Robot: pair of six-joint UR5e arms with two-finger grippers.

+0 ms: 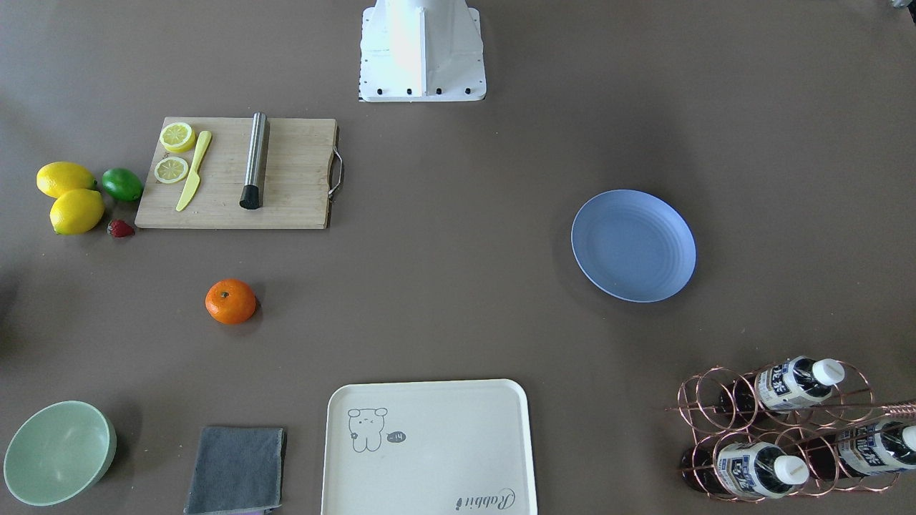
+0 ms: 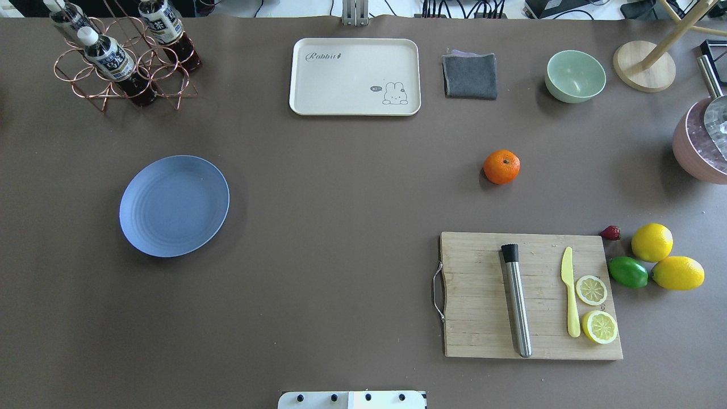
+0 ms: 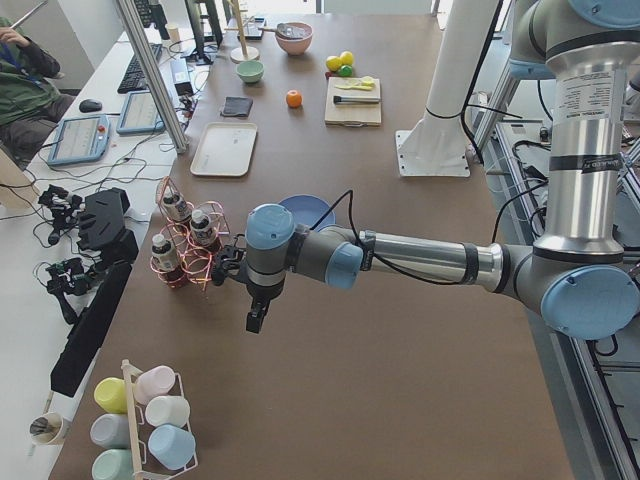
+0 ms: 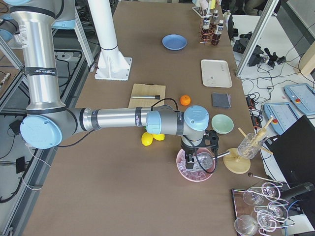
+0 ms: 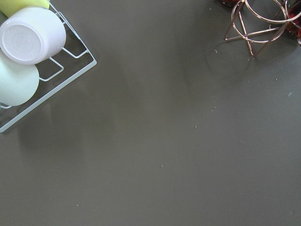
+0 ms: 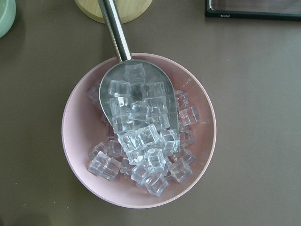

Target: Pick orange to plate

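Observation:
The orange [image 2: 501, 166] sits alone on the brown table, between the cutting board and the grey cloth; it also shows small in the front view [image 1: 230, 301]. Far across the table lies the blue plate [image 2: 174, 205], bare, also seen from the front [image 1: 633, 245]. My left gripper [image 3: 257, 320] hangs beyond the plate, near the bottle rack, and shows only in the left side view. My right gripper [image 4: 197, 160] hovers over a pink ice bowl, well past the orange. Neither wrist view shows fingers, so I cannot tell whether either gripper is open or shut.
A cutting board [image 2: 531, 295] holds a metal tube, a yellow knife and lemon slices. Two lemons [image 2: 652, 242], a lime and a strawberry lie beside it. At the far edge are a cream tray [image 2: 355, 76], grey cloth [image 2: 469, 75], mint bowl [image 2: 575, 75] and bottle rack [image 2: 122, 57].

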